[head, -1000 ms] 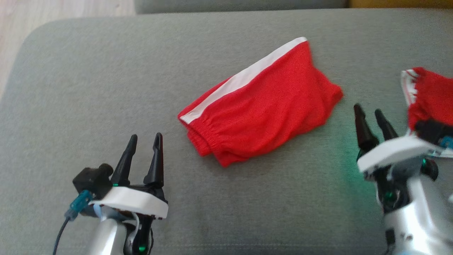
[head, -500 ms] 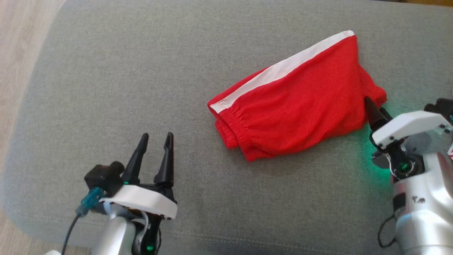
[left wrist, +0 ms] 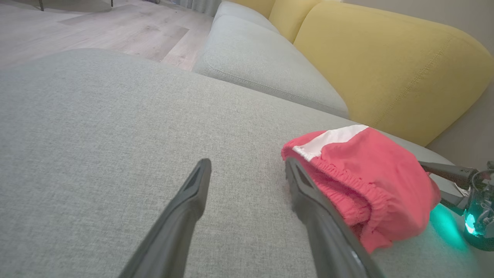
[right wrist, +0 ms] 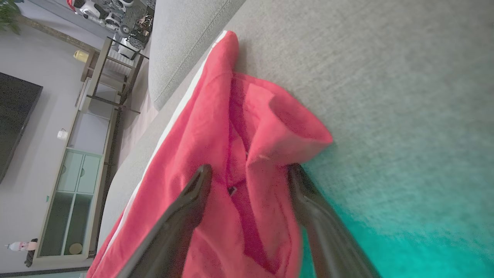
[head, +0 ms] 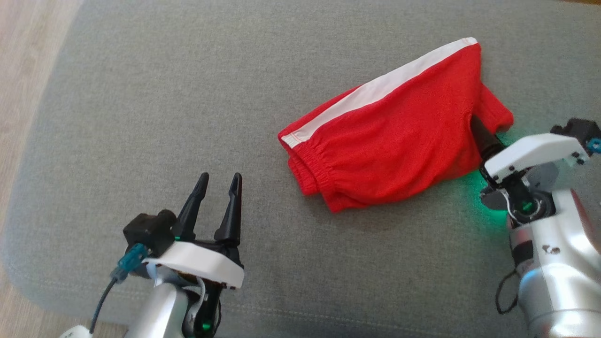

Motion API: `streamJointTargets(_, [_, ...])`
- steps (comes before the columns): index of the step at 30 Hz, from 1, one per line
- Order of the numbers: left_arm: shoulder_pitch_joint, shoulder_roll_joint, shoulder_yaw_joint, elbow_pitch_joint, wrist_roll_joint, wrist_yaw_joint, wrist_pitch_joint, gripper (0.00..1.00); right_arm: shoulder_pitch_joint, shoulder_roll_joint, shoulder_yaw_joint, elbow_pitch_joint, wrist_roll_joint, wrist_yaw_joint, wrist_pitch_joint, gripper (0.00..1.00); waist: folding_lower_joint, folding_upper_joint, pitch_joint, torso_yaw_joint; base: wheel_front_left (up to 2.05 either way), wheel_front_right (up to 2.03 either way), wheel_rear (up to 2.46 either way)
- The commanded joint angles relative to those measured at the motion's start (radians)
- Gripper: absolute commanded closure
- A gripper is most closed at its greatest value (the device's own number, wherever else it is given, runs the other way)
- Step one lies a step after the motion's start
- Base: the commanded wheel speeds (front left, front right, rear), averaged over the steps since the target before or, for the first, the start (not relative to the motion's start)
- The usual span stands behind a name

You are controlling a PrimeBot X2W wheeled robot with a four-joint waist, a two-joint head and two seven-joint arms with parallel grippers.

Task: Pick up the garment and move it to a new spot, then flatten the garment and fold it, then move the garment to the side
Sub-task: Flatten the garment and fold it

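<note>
Since earlier, the right gripper (head: 480,129) has nosed into the folded red mesh shorts (head: 389,136), two o'clock on the grey sofa cushion (head: 141,94). Left wrist: left gripper (left wrist: 247,166) spread, idle. Right wrist: fingers (right wrist: 185,216) apart, straddling a seemingly soft, light hem (right wrist: 285,131); pinch there.

A grey fabric cushion (head: 164,94) is spread with two items. Red shorts (head: 399,141) are laid on its right half, apparently folded double. Their white stripe (head: 375,90) is turned to the far side and the gathered waistband (head: 313,160) to the left. A green glow (head: 469,180) is cast on the fabric just beside them.
</note>
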Motion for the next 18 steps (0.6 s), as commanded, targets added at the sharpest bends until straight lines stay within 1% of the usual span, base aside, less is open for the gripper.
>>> streamJointTargets(1, [-0.040, 0.003, 0.022, -0.034, 0.004, 0.005, -0.012, 0.00, -0.043, 0.019, 0.034, 0.001, 0.009, 0.002, -0.006, 0.00, 0.0000, 0.0000, 0.009, 0.004, 0.00, 0.00, 0.00])
streamJointTargets(12, [-0.060, 0.003, 0.000, -0.034, -0.011, 0.009, -0.012, 0.00, -0.142, 0.018, 0.052, 0.092, 0.003, 0.002, -0.047, 0.00, 0.0000, 0.0000, 0.047, 0.035, 0.00, 0.00, 0.00])
streamJointTargets(18, [-0.063, 0.003, 0.004, -0.031, -0.015, 0.012, -0.012, 0.00, -0.166, 0.018, 0.065, 0.115, 0.004, 0.002, -0.069, 0.00, 0.0000, 0.0000, 0.049, 0.033, 0.00, 0.00, 0.00])
